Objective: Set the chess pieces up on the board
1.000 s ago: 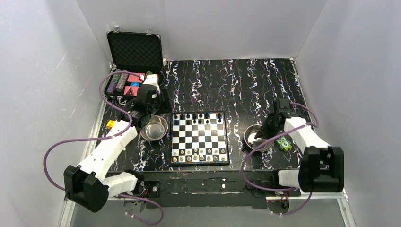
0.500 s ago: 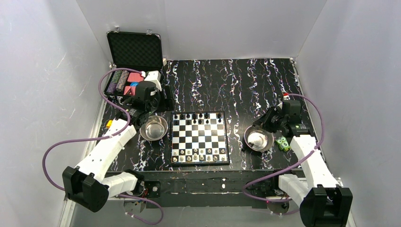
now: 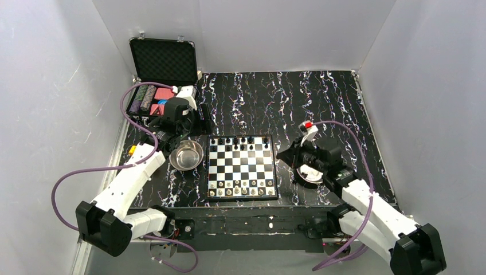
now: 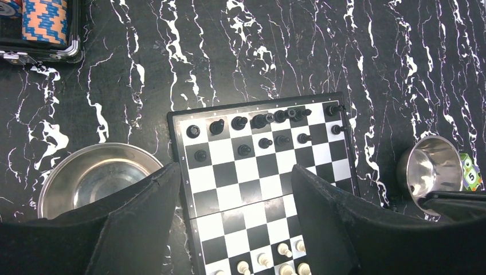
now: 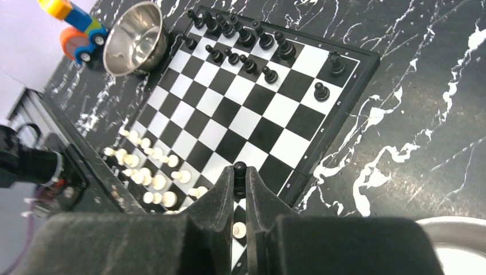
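At the far left of the marbled black worktop (image 3: pixel 321 103), an open black case (image 3: pixel 163 60) is standing with striped poker chips (image 3: pixel 142 98) in its tray. The left wrist view is cutting off all but a corner of them. A small yellow, blue and orange toy (image 5: pixel 77 26) is lying near the worktop's left edge, and its shape is hard to make out.

The left end effector (image 4: pixel 235 171) is hanging past the far left corner of the chessboard (image 3: pixel 242 166), spread wide, with only the board showing between its tips. In its own camera its right-hand finger is blocking the board's near right part. A steel bowl (image 3: pixel 186 154) is sitting just beside the board's left edge.

On the board, black pieces (image 4: pixel 259 121) are standing in the two far rows, with gaps. Pale pieces (image 3: pixel 240 186) are lining the near rows, too small to tell apart by kind.

The right end effector (image 5: pixel 240 179) is pinching a single black piece (image 5: pixel 240 168), its fingers nearly together. Only the piece's round head is showing, so its kind cannot be told. It is hovering just off the board's right edge.

A second steel bowl (image 4: pixel 430 166) is sitting to the right of the board, mostly hidden by the right arm from above. A green block (image 4: pixel 470 175) beside it is being hidden from above by the same arm.
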You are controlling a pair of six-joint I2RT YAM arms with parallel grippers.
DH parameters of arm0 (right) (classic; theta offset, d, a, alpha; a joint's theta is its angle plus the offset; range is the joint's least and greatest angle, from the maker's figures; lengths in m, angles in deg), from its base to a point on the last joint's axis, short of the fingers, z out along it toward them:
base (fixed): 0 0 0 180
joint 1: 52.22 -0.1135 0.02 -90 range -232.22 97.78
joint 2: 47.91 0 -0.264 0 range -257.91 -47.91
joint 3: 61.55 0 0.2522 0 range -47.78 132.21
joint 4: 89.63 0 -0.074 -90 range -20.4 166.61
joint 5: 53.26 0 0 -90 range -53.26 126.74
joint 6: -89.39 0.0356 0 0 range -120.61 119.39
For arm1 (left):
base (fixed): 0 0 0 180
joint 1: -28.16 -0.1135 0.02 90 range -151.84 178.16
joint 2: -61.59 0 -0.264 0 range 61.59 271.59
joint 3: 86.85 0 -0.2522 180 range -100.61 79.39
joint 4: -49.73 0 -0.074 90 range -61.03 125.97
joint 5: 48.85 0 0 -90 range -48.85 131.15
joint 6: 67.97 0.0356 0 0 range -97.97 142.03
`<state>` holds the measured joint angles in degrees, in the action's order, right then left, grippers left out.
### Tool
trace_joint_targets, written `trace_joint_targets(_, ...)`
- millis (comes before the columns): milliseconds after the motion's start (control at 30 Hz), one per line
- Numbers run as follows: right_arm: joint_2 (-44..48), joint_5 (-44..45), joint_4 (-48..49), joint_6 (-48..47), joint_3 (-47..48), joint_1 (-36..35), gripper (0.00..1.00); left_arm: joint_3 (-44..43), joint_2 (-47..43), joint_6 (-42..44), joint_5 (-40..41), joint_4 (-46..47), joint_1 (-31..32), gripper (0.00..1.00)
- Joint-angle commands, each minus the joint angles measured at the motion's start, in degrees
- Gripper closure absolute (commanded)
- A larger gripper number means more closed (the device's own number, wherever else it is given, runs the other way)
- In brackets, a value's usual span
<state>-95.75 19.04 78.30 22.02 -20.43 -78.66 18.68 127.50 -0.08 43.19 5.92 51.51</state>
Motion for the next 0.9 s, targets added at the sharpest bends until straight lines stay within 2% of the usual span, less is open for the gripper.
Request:
trace_joint_targets(0,-0.36,2.57,25.27,-7.16,-7.62,-3.64,0.99,0.35,-3.23,-0.28,0.01,-0.81,-0.41,0.3)
trace_joint_targets(67,-1.87,2.37,32.21,-11.88,-11.1,-5.86,0.99,1.19,-3.94,-0.51,0.08,-0.88,-0.41,0.3)
trace_joint_targets(133,-4.54,1.74,34.03,-15.68,-11.77,-8.43,0.99,1.89,-4.55,-0.64,0.26,-0.97,-0.38,0.3)
trace_joint_targets(233,-10.39,-1.24,36.66,-18.19,-11.03,-11.0,0.99,2.54,-5.15,-0.99,0.3,-0.94,-0.47,0.3)
trace_joint_targets(367,-18.39,-0.35,48.65,-19.77,-12.36,-14.1,0.99,2.97,-5.69,-1.24,0.22,-1.15,-0.5,0.3)
trace_joint_targets(567,-31.13,-1.1,59.97,-22.13,-11.17,-15.05,0.99,3.41,-6.54,-0.96,0.73,-1.95,-0.58,0.3)
trace_joint_targets(867,-42.96,-0.47,72.89,-22.19,-10.34,-15.22,0.99,3.83,-7.03,-0.57,1.7,-2.59,-0.68,0.3)
